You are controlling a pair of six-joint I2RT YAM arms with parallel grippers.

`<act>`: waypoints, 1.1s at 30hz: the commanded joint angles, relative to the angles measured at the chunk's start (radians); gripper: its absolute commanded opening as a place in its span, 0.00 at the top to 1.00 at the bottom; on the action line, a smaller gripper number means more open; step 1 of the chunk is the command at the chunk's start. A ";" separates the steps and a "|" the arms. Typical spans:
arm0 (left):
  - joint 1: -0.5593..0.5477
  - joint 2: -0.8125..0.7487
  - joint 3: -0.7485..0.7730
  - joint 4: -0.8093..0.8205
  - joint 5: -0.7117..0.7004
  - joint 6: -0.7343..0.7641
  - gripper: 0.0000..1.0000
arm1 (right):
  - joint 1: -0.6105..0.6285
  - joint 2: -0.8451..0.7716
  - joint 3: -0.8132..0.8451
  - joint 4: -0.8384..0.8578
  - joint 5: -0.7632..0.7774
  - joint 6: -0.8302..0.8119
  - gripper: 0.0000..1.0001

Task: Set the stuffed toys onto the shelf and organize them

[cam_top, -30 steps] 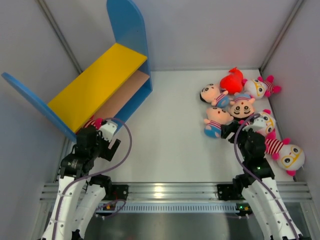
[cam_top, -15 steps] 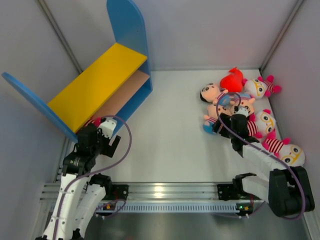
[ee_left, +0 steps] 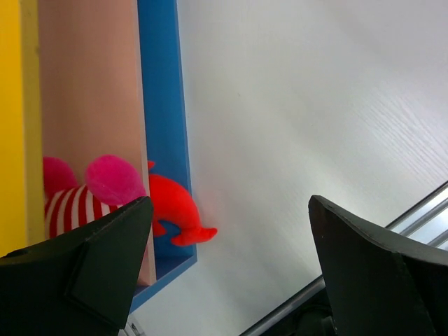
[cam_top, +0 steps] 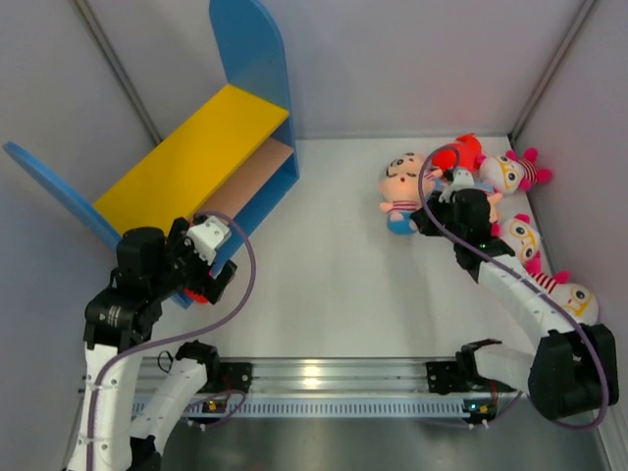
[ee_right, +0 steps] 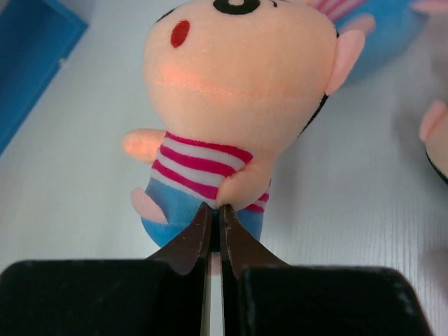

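White table (cam_top: 324,285): right claw (ee_right: 213,225) pinches peach-faced doll (ee_right: 238,84); left claw (ee_left: 227,204) gapes empty beside shelf (ee_left: 162,105)

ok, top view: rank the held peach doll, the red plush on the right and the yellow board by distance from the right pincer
1. peach doll: pinched in the right pincer, just to its left.
2. red plush: just behind it, on the right side.
3. yellow board: far left, on the shelf.
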 commanded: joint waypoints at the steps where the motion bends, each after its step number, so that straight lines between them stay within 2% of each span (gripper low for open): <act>1: -0.005 0.033 0.103 -0.061 0.101 0.032 0.01 | 0.043 -0.067 0.193 -0.106 -0.161 -0.130 1.00; 4: -0.007 0.057 0.158 -0.059 0.104 0.070 0.01 | 0.098 -0.039 0.396 -0.215 -0.221 -0.182 1.00; 9: -0.011 0.126 0.265 -0.058 0.121 0.097 0.01 | 0.159 0.027 0.582 -0.275 -0.276 -0.136 1.00; 14: -0.013 0.204 0.395 -0.056 0.182 0.163 0.01 | 0.340 0.168 0.840 -0.282 -0.235 -0.020 1.00; 19: -0.013 0.292 0.537 -0.055 0.262 0.193 0.01 | 0.513 0.383 1.108 -0.291 -0.198 0.060 1.00; 23: -0.013 0.338 0.584 -0.053 0.296 0.230 0.01 | 0.573 0.492 1.219 -0.269 -0.196 0.144 1.00; 33: -0.013 0.383 0.575 -0.021 0.251 0.373 0.01 | 0.696 0.662 1.417 -0.274 -0.209 0.164 1.00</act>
